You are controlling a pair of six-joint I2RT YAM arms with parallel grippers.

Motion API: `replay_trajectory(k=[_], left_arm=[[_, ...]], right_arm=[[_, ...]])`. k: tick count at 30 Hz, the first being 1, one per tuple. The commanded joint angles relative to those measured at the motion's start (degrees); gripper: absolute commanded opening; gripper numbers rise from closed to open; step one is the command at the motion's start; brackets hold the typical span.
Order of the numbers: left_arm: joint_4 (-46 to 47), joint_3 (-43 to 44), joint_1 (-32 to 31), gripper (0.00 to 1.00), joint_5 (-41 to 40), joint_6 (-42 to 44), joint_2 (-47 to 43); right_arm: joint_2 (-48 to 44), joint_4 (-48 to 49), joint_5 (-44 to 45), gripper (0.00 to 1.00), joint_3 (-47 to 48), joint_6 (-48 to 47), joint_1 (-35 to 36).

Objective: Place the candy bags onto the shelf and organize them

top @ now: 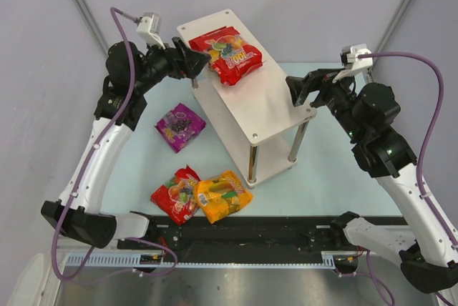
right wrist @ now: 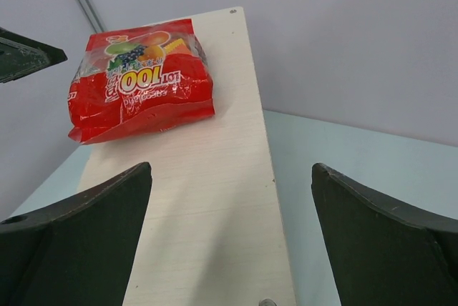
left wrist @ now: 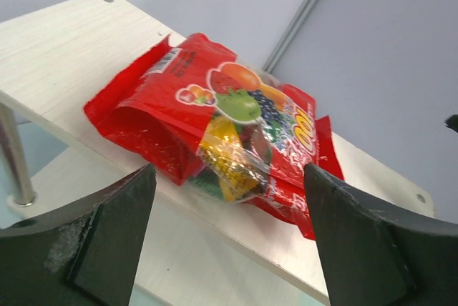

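Observation:
A red candy bag (top: 230, 53) lies on the shelf's top board (top: 268, 106) toward its far end; it also shows in the left wrist view (left wrist: 215, 127) and the right wrist view (right wrist: 139, 77). My left gripper (top: 202, 58) is open and empty, just left of that bag at the board's edge. My right gripper (top: 295, 90) is open and empty beside the shelf's right edge. On the table lie a purple bag (top: 179, 126), a second red bag (top: 175, 194) and an orange-yellow bag (top: 224, 196), the last two touching.
The shelf's lower board (top: 275, 166) shows under the top board, with metal legs (top: 252, 164) at the near end. A black rail (top: 243, 234) runs along the table's near edge. Grey walls close in the back and both sides.

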Motion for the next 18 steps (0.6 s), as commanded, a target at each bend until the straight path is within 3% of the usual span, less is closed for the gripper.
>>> replay_trajectory(k=[1, 11, 18], left_arm=[[-3.91, 4.87, 0.69, 0.89, -5.50, 3.14, -0.35], [-6.73, 15.33, 1.66, 0.89, -8.85, 5.51, 6.86], [-8.84, 29.04, 1.92, 0.88, -9.47, 7.80, 17.49]], right_arm=[[0.90, 2.25, 0.22, 0.96, 0.37, 0.96, 0.44], [9.06, 1.38, -1.45, 0.87, 3.53, 0.44, 5.53], [14.69, 0.67, -3.04, 0.76, 6.52, -0.09, 10.62]])
